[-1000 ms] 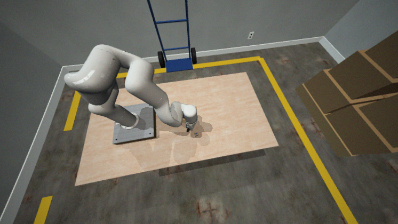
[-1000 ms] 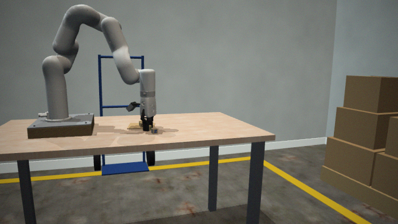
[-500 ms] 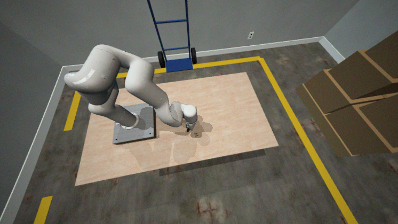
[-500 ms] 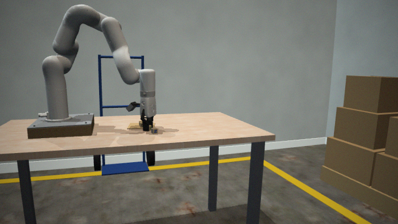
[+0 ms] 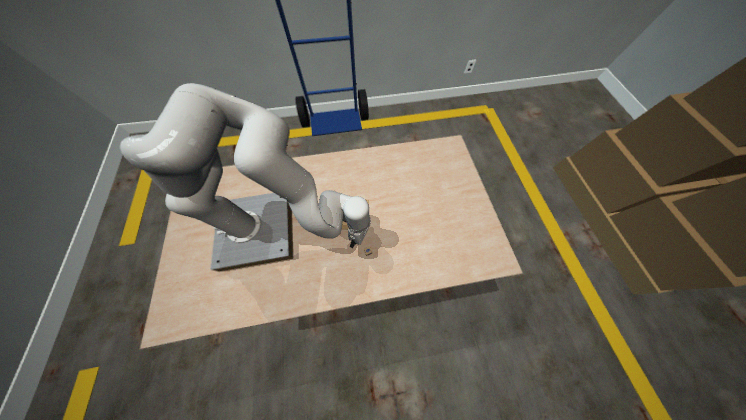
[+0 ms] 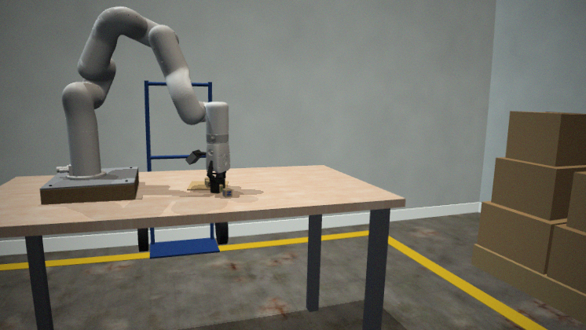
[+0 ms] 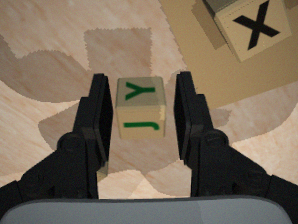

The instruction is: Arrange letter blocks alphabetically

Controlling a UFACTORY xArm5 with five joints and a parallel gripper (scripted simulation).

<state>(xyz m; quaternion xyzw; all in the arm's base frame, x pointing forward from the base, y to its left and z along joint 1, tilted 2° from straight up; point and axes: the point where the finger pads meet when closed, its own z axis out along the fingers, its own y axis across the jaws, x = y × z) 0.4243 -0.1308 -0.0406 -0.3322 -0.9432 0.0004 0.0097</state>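
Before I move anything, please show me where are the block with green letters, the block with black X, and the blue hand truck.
Green-lettered block [image 7: 141, 108]: wrist view, edge between two faces.
X block [image 7: 257, 26]: wrist view, lettered face.
Blue hand truck [image 5: 336, 122] [image 6: 184, 247]: top and exterior views, base plate.

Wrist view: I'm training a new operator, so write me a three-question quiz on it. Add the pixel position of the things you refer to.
1. True or false: the X block [image 7: 257, 26] stands on the mat [image 7: 200, 75].
2. Which letter colour does the block between the fingers show: A black, B green, C red?
3. Fill in: the pincer [image 7: 142, 91] is ____, with a gap on each side of that block [image 7: 140, 121].
Key: 1 true; 2 B; 3 open
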